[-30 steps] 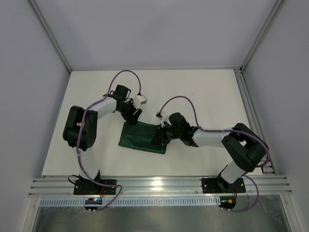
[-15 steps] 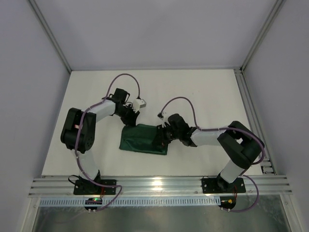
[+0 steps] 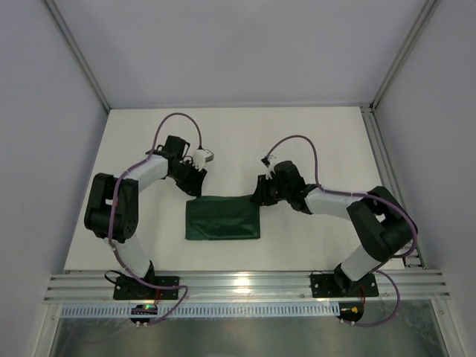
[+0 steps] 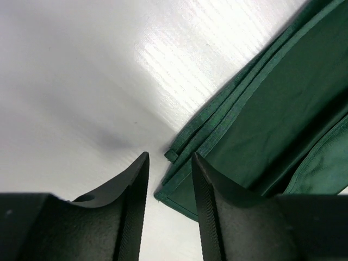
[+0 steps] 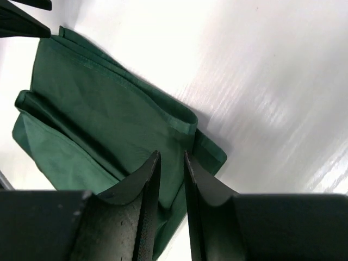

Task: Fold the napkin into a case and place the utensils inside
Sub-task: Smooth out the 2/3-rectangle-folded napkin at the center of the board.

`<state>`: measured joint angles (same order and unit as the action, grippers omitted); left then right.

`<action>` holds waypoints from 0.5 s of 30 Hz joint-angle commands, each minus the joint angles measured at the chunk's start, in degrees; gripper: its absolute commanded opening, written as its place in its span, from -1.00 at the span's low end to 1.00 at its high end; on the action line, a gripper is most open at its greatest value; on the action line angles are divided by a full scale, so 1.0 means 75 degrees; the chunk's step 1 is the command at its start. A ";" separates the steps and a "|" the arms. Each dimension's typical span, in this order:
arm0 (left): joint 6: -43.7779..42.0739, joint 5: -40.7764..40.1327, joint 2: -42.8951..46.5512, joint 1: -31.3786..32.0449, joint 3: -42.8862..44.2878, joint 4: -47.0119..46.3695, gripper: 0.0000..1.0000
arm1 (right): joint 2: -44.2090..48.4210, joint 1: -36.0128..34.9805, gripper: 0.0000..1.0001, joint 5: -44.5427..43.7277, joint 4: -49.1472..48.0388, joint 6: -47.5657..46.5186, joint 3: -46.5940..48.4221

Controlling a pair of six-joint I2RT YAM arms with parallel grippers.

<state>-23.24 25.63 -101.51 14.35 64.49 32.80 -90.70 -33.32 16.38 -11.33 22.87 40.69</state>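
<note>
My left pincer (image 4: pixel 170 157): jaws parted with nothing between them. Through the gap I see bare table and the tip of one cloth corner.
My left fingers (image 4: pixel 133 206): dark ribbed pads, close to the stacked hems at that corner (whether they touch the fabric I cannot tell).
My right pincer (image 5: pixel 172 155): only a narrow slit between the jaws, with green showing through it. I cannot tell whether cloth is pinched there or simply lies beneath.
My right fingers (image 5: pixel 144 201): over the cloth's edge, near a small loop of fold that stands up from the surface.
Napkin (image 3: pixel 223 218): dark green, folded into a flat oblong, lying on the white table (image 3: pixel 312 141) between my two arms, long side running left to right.
Its layers: several hems stacked at the corner by my left wrist (image 4: pixel 272 109). My right wrist (image 5: pixel 98 103) sees a long crease running across the panel.
From above: my left pincer (image 3: pixel 195 184) sits at the oblong's far-left corner and my right (image 3: pixel 260 197) at its far-right corner, both arms reaching inward.
</note>
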 commanded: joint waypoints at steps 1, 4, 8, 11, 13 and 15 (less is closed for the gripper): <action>0.0287 -0.0159 -0.0140 -0.0026 0.0249 -0.0131 -0.24 | -0.0375 -0.0046 -0.44 -0.0122 0.0198 -0.0460 0.0633; 0.0205 -0.0112 -0.0421 -0.0026 0.0167 -0.0060 -0.26 | -0.0587 -0.0057 -0.43 -0.0168 0.0233 -0.0495 0.0751; 0.0111 0.0040 -0.0481 -0.0026 0.0120 -0.0037 -0.25 | -0.0540 0.0059 -0.44 -0.0334 0.0269 -0.0448 0.0657; 0.0123 -0.0170 -0.0328 -0.0015 0.0108 -0.0200 -0.22 | -0.0458 0.0072 -0.42 -0.0251 0.0234 -0.0460 0.0633; 0.0193 -0.0381 -0.0340 -0.0015 0.0213 -0.0259 -0.22 | -0.0516 0.0072 -0.42 -0.0192 0.0234 -0.0507 0.0715; 0.0193 -0.0370 -0.0386 -0.0015 0.0237 -0.0248 -0.26 | -0.0645 0.0072 -0.42 -0.0087 0.0164 -0.0507 0.0751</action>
<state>-22.44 24.73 -104.20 14.22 65.14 32.29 -95.15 -32.88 15.31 -8.88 20.03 44.47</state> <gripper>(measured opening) 0.378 0.290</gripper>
